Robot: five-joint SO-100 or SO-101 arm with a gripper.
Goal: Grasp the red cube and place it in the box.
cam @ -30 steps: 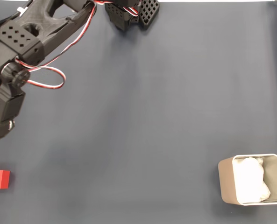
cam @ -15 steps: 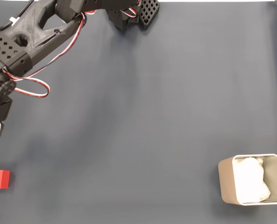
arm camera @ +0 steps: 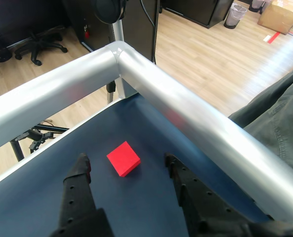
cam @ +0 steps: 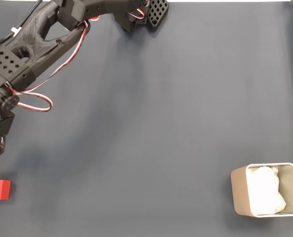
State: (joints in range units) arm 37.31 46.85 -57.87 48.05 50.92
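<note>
Red cube (arm camera: 123,158): lies flat on the dark blue counter (cam: 151,123), close to the counter's left edge near its lower-left corner in the fixed view (cam: 3,189); there only its right part shows, the rest covered by the arm's dark tip.
Cube in wrist view: whole, unobstructed, near the corner where two silver rails (arm camera: 186,118) of the counter's frame meet.
Tool (arm camera: 126,170): jaws spread wide, wider than the cube, holding nothing; the cube sits between and a little beyond the two fingertips, touching neither.
Tool in fixed view: runs off the left edge of the picture, so its opening cannot be read there.
Fingers (arm camera: 79,190): black, perforated; their lower parts are cut off by the bottom of the wrist view.
Arm (cam: 32,44): black printed links with red-and-white cable loops, reaching from the counter's top edge down along its left edge; partly cropped at top and left.
Box (cam: 240,192): beige, rounded corners, upright near the counter's lower-right corner, well apart from the cube.
Box contents: crumpled white paper (cam: 265,191); whatever lies beneath it is hidden.
Beyond the counter: wooden floor (arm camera: 210,54); grey-green fabric at the right edge, too cropped to identify.
</note>
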